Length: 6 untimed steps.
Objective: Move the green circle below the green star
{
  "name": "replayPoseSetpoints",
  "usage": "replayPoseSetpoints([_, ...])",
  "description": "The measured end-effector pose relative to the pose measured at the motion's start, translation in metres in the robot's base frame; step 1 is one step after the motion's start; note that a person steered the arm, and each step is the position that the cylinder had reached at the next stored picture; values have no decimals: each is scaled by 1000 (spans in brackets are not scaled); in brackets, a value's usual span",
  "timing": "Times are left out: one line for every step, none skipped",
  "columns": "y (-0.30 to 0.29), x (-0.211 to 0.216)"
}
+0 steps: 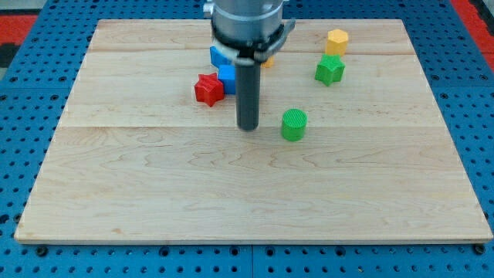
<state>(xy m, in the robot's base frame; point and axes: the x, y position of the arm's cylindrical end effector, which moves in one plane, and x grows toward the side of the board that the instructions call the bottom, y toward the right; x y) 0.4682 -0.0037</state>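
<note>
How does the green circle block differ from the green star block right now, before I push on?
The green circle block is a round cylinder with a ribbed top; the green star block has a pointed outline. The circle lies lower in the view and further left, close to the right of my tip; the star sits nearer the view's top, just below the yellow block. Both share the same green.

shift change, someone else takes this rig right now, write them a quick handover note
My tip is on the board, just to the view's left of the green circle, not touching it.
The green star sits up and to the view's right of the circle, under the yellow block.
Done: circle is already lower than the star, but off to its left.
Left: nudge the circle rightward until it sits straight below the star.
</note>
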Motion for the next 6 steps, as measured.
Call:
replayPoseSetpoints([27, 12])
replayPoseSetpoints([39, -12])
replayPoseSetpoints([82, -15])
replayPoseSetpoints([91, -18])
replayPoseSetpoints([112, -28])
replayPoseSetpoints([118, -42])
